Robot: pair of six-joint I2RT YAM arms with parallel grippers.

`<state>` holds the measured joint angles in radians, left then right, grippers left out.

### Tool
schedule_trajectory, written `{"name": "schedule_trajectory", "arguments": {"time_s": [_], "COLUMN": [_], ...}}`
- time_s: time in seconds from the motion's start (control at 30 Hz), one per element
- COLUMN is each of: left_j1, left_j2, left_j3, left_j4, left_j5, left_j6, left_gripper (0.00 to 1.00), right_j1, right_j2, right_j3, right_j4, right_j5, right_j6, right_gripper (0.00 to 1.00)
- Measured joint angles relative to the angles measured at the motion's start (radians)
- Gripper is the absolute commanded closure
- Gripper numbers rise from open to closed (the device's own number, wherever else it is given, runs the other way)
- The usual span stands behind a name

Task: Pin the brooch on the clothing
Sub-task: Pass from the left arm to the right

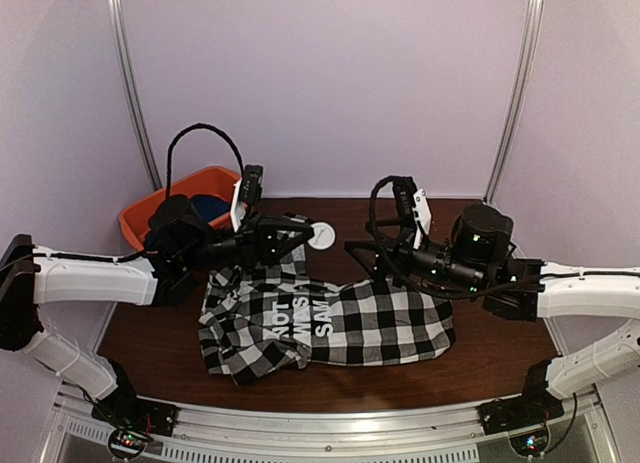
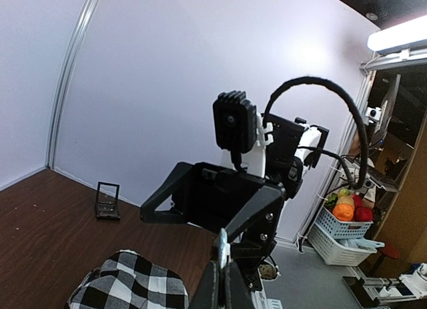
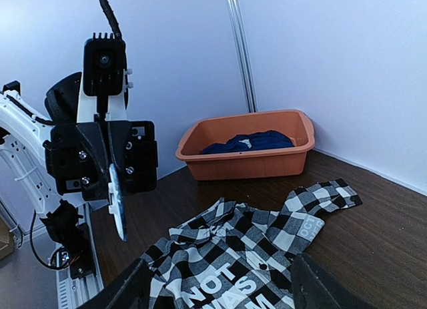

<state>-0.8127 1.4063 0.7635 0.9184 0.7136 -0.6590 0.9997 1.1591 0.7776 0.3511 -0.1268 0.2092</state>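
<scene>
We are clenching the brooch (image 1: 322,235) in the left gripper (image 2: 221,285) while the shirt (image 1: 390,318) is lying below, slightly nearer, and the right gripper (image 3: 220,289) is hanging released.

The dark brown wooden table (image 1: 492,368) is carrying three items. The checked shirt (image 1: 380,323) is lying rumpled across the middle toward 6 o'clock with its lettered side facing up, and an orange plastic basin (image 1: 137,223) is sitting in the 10 o'clock corner, close to the walls and apart from the shirt. A small black stand (image 2: 107,201) is standing upright near the back wall; its clock position cannot be told.
</scene>
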Motion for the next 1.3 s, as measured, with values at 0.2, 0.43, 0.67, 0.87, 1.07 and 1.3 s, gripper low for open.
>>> {"name": "schedule_trajectory", "arguments": {"time_s": [0.2, 0.43, 0.67, 0.87, 1.07, 1.3], "left_j1": [0.000, 0.000, 0.000, 0.000, 0.000, 0.000], "left_j2": [0.000, 0.000, 0.000, 0.005, 0.009, 0.018], "left_j3": [-0.019, -0.025, -0.037, -0.037, -0.037, -0.037], "left_j4": [0.048, 0.053, 0.054, 0.075, 0.087, 0.103], "left_j5": [0.000, -0.013, -0.027, -0.025, -0.023, -0.019], "left_j6": [-0.029, -0.031, -0.030, -0.034, -0.042, -0.044], "left_gripper": [1.00, 1.00, 1.00, 1.00, 1.00, 1.00], "right_j1": [0.006, 0.030, 0.038, 0.038, 0.039, 0.039], "right_j2": [0.066, 0.104, 0.089, 0.068, 0.088, 0.129], "right_j3": [-0.005, -0.039, -0.064, -0.064, -0.059, -0.033], "right_j4": [0.082, 0.184, 0.232, 0.271, 0.275, 0.298], "right_j5": [-0.016, -0.065, -0.110, -0.108, -0.108, -0.114], "right_j6": [0.009, 0.026, 0.034, 0.048, 0.061, 0.076], "right_gripper": [0.31, 0.31, 0.32, 0.34, 0.38, 0.44]}}
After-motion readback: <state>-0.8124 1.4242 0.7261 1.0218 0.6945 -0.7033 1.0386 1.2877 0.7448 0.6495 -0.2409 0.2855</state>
